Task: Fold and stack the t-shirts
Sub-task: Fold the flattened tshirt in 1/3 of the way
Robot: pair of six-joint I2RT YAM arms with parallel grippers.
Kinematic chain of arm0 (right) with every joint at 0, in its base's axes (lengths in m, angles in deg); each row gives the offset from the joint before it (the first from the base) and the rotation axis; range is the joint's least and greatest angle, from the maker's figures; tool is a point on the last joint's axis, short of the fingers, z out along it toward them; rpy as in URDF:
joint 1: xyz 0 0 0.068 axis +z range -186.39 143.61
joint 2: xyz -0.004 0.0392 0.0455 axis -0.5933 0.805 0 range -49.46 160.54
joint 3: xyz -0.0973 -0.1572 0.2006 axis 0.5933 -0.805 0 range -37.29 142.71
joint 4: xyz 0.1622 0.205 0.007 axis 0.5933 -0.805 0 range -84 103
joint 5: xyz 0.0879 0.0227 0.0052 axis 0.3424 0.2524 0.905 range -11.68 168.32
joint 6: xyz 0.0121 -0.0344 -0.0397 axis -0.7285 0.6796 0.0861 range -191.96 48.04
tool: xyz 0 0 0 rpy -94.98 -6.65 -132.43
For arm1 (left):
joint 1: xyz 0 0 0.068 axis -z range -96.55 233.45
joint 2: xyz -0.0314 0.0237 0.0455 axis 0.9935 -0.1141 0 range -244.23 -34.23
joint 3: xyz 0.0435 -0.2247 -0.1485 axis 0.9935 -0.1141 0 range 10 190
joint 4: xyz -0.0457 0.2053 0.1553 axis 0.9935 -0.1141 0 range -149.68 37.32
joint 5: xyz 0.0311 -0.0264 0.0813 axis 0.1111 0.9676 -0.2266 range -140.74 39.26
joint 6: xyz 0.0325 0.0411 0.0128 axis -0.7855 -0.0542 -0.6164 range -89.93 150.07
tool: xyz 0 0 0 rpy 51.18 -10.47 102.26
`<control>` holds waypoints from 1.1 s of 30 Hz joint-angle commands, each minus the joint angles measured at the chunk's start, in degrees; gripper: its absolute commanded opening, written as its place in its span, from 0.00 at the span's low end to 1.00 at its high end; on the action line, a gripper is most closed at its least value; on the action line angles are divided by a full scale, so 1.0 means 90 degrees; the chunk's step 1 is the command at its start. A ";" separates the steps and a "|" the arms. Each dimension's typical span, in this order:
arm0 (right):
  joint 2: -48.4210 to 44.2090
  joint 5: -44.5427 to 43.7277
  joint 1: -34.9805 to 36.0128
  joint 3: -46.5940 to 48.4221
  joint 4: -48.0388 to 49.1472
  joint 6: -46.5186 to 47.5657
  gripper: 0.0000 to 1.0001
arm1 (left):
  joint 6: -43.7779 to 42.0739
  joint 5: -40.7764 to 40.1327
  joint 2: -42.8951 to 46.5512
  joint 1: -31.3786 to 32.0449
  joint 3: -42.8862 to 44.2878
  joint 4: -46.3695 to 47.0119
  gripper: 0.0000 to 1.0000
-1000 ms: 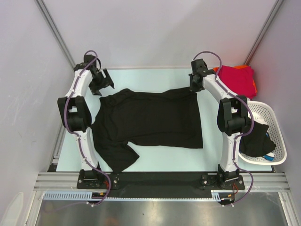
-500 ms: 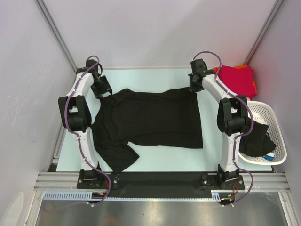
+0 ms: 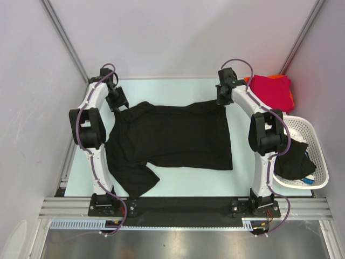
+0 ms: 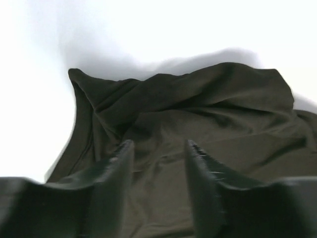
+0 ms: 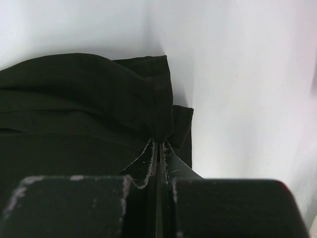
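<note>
A black t-shirt (image 3: 172,140) lies spread flat on the pale table, one sleeve pointing toward the near left. My left gripper (image 3: 119,105) is down at its far left corner. In the left wrist view its jaws (image 4: 158,144) stand partly apart, open, with rumpled black cloth (image 4: 208,99) under and between them. My right gripper (image 3: 221,102) is at the shirt's far right corner. In the right wrist view it (image 5: 159,141) is shut on a pinch of the black hem (image 5: 163,114). A crimson red t-shirt (image 3: 272,89) lies on an orange one (image 3: 291,98) at the far right.
A white lattice basket (image 3: 319,162) stands at the right edge, with dark cloth (image 3: 294,159) inside. White walls close in the far side and both flanks. The black rail with both arm bases runs along the near edge.
My left gripper has come in and down onto the shirt's far left corner, and its jaws have narrowed. The right gripper has kept its hold and not moved.
</note>
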 commanded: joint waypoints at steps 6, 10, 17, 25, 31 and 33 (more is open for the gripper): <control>0.0041 -0.0018 0.0073 0.0072 0.0045 0.0011 0.00 | -0.0147 0.0005 0.0079 0.0004 0.0191 -0.0057 0.50; 0.0070 -0.0028 0.0083 0.0111 0.0016 0.0031 0.00 | -0.0157 0.0122 -0.0087 0.0014 0.0162 -0.0047 0.34; 0.0041 -0.0067 0.0073 0.0121 0.0006 0.0060 0.00 | -0.0196 0.0142 -0.0186 0.0014 0.0094 -0.0018 0.00; 0.0070 -0.0028 0.0102 0.0140 0.0015 0.0040 0.00 | -0.0293 0.0259 0.0205 0.0033 -0.0062 -0.0018 0.00; 0.0050 -0.0058 0.0132 0.0170 -0.0023 0.0060 0.00 | -0.0469 -0.0033 0.0800 0.0131 -0.0551 -0.0281 0.00; -0.0057 -0.0135 0.0122 0.0141 -0.0101 0.0089 0.00 | -0.0557 -0.0141 0.0966 0.0141 -0.0745 -0.0476 0.00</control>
